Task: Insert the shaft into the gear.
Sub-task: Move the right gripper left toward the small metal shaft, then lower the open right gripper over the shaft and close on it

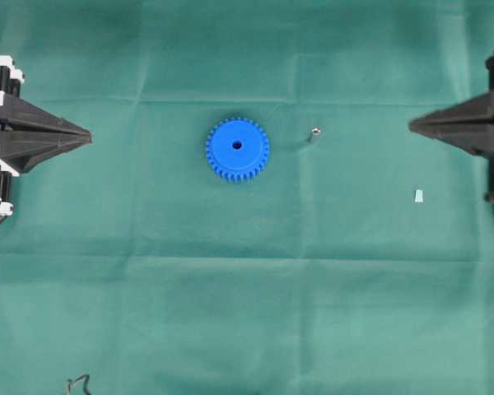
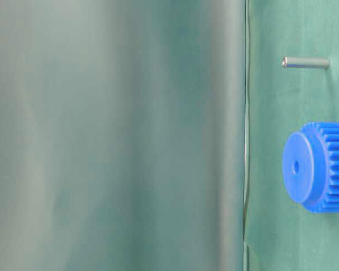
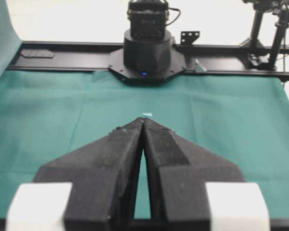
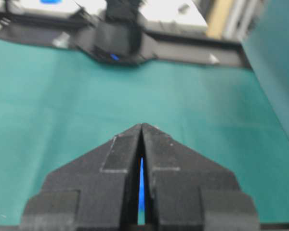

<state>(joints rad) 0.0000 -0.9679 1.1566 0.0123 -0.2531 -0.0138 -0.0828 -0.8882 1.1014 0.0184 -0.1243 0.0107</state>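
overhead view: toothed round plastic gear (image 1: 237, 149), thin metal shaft (image 1: 314, 132)

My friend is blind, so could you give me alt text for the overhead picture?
A blue gear lies flat on a green cloth, with a tiny metal shaft standing just to its right. Two closed black robot hands, left hand and right hand, point inward from the sides, touching nothing.

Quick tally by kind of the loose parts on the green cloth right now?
Blue gear: 1
Metal pin (the shaft): 1
Small pale wedge-shaped piece: 1
Total: 3
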